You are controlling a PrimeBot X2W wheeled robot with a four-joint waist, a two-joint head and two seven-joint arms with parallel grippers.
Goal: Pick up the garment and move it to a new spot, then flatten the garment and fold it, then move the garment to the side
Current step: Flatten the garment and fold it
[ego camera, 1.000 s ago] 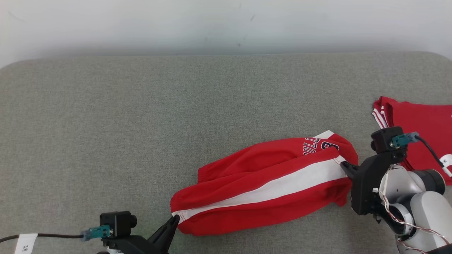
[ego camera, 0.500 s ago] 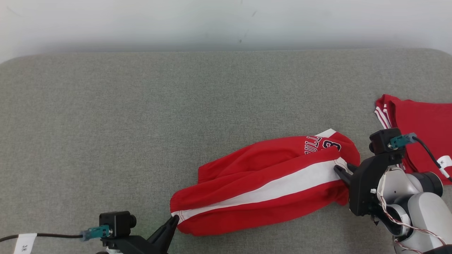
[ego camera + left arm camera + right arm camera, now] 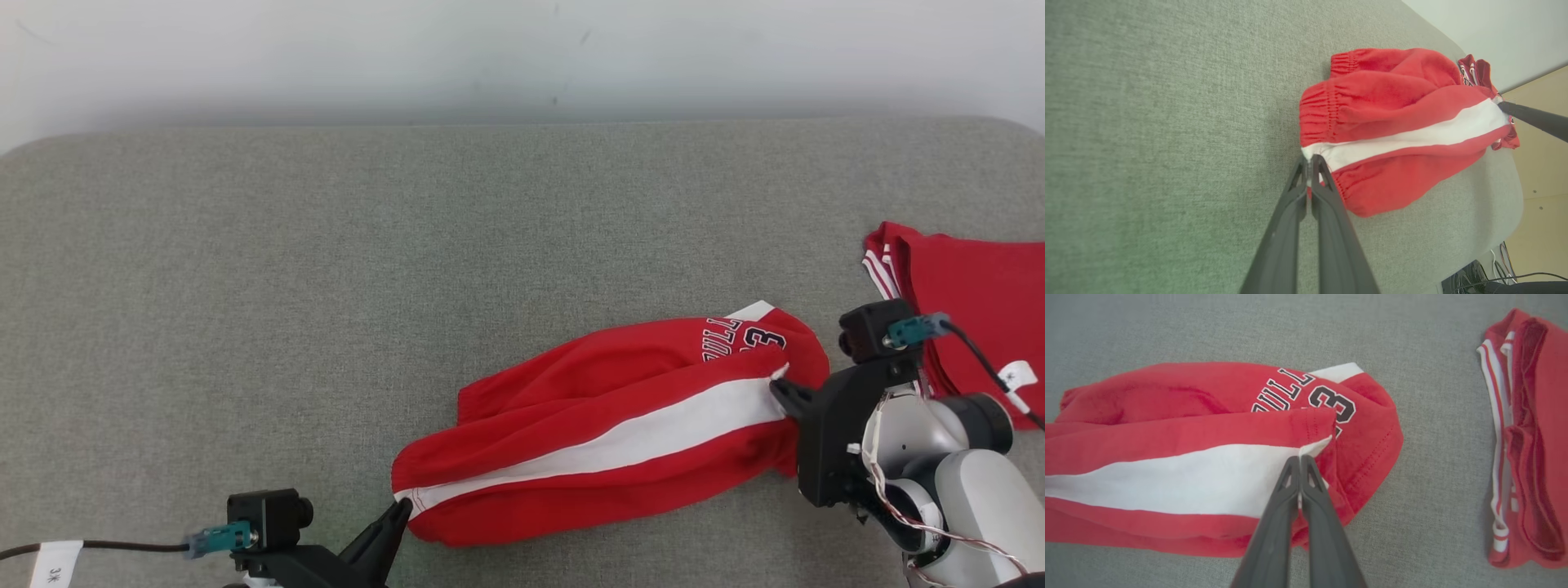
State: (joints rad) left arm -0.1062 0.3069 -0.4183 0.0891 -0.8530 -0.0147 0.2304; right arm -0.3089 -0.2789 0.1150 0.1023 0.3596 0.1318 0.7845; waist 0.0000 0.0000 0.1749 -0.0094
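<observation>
Starting with the biggest thing, what is here? (listener)

A grey, cloth-covered desk [image 3: 326,286] spreads wide across the head view. On its near right part lies the garment [image 3: 604,425], a pair of red shorts with a broad white side stripe. It is bunched into a long roll that slants from near left to far right. At the desk's right edge, apart from it, sits a folded red pile [image 3: 971,302].

And the arms? (listener)

The left tool [image 3: 402,508] is pressed shut, pinching the gathered elastic waistband right where the white stripe ends. The right tool [image 3: 780,390] is likewise closed. It nips the hem at the stripe's other end, just beside dark lettering [image 3: 1286,390] printed on the leg.

How will the shorts handle? (listener)

My judgement: light, soft and limp, a fleecy knit that should not slip easily. Between two holds the middle will sag, and loose layers may fold under. Stitched edges are the best places to hold, since doubled cloth gives each tool something to bite: waistband at one end, hem at the other, as now. Both grips take little cloth, so a hard pull could free a corner. The shorts are not yet flat; spreading looks like the step in hand. (describer)
</observation>
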